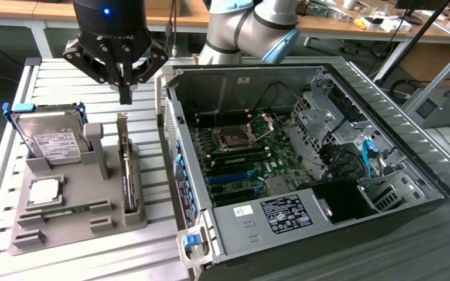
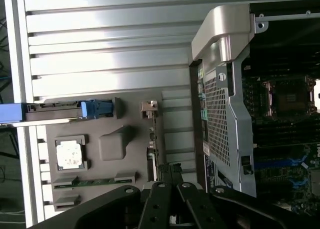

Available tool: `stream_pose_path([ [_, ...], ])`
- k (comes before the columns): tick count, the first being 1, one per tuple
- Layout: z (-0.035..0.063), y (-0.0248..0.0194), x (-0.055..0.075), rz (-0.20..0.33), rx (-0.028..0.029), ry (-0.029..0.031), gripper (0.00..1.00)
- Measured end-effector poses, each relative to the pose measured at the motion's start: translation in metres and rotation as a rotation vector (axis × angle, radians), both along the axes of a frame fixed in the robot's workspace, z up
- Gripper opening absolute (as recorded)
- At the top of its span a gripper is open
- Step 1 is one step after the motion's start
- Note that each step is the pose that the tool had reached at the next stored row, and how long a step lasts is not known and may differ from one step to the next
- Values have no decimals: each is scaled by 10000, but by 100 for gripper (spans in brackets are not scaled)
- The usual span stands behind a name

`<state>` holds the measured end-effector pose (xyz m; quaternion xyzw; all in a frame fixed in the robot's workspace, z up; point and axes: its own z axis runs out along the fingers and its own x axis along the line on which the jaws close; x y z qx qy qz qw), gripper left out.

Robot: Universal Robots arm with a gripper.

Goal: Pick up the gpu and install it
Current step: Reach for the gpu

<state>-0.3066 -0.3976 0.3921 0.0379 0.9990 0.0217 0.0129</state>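
The gpu [image 1: 128,170] stands on its long edge in a slot of the grey parts holder [image 1: 68,234], a thin dark card with a silvery bracket end toward the back. In the wrist view the gpu [image 2: 152,141] appears edge-on, with its bracket [image 2: 148,108] at the end. My gripper [image 1: 123,95] hangs above the back end of the card, apart from it. The fingers are shut to a point with nothing between them, and in the wrist view the gripper [image 2: 171,173] sits over the card's line.
The open computer case [image 1: 350,76] lies to the exterior view's right of the holder, motherboard [image 1: 241,155] exposed. A silver hard drive [image 1: 49,137] stands in the holder; a processor [image 1: 45,190] and a green memory stick [image 1: 65,209] lie in front of it. All rest on a slatted white table [image 1: 92,70].
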Motion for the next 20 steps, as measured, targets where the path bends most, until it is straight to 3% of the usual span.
stream_pose_path([
  [6, 1, -11, -4, 0, -1, 2, 11],
  [20, -5, -194, -69, 1, 0, 1, 11],
])
